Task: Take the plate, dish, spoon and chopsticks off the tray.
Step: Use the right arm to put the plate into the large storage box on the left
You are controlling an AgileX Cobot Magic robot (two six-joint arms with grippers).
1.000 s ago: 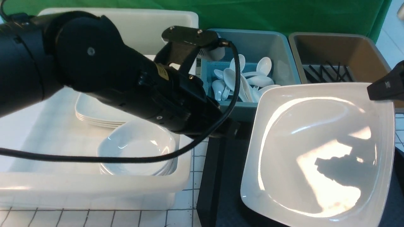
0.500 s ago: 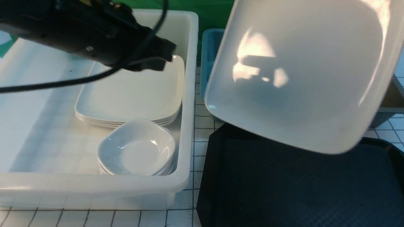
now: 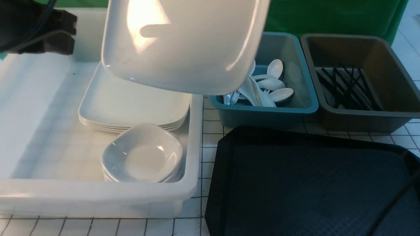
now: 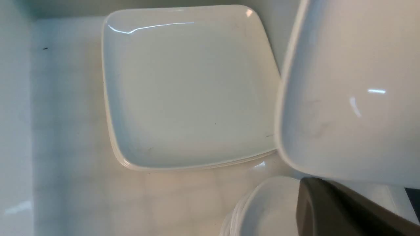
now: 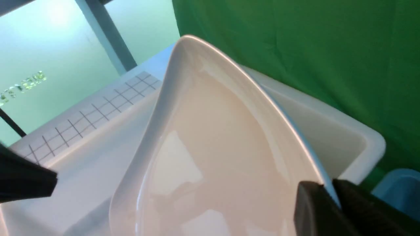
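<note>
At far left, the black left gripper (image 3: 67, 32) is cut off by the frame edge. Its jaws are together.

Below it sits a long white plastic tub (image 3: 98, 193) with rounded walls. Inside, toward the far end, lies a stack of glossy white rounded-square plates (image 3: 131, 105). Nearer us is a stack of small white dishes (image 3: 142, 157), deep and bowl-like.

The plate (image 3: 183, 42) hangs in the air, tilted, above the tub's far right part and over the stacked plates. It touches neither of them. It is large, shallow and shiny, with a raised rim. From the front we see its smooth upper face, and its top edge runs out of frame. It hides part of the tub's far wall.

The right gripper (image 5: 328, 193) shows only in its own wrist view, where two dark fingers pinch the plate's rim between them.

To the right stands a teal tub (image 3: 262, 114) holding white ceramic spoons (image 3: 272, 83), some hidden behind the plate. Next to it, a brown tub (image 3: 361, 118) holds thin black chopsticks (image 3: 347, 87) lying crossed.

In front of both tubs lies the tray (image 3: 311, 190), black with clipped corners, a raised rim and a diamond-textured surface. Its near and right edges are cut off. A green cloth (image 3: 328, 16) hangs behind everything.
</note>
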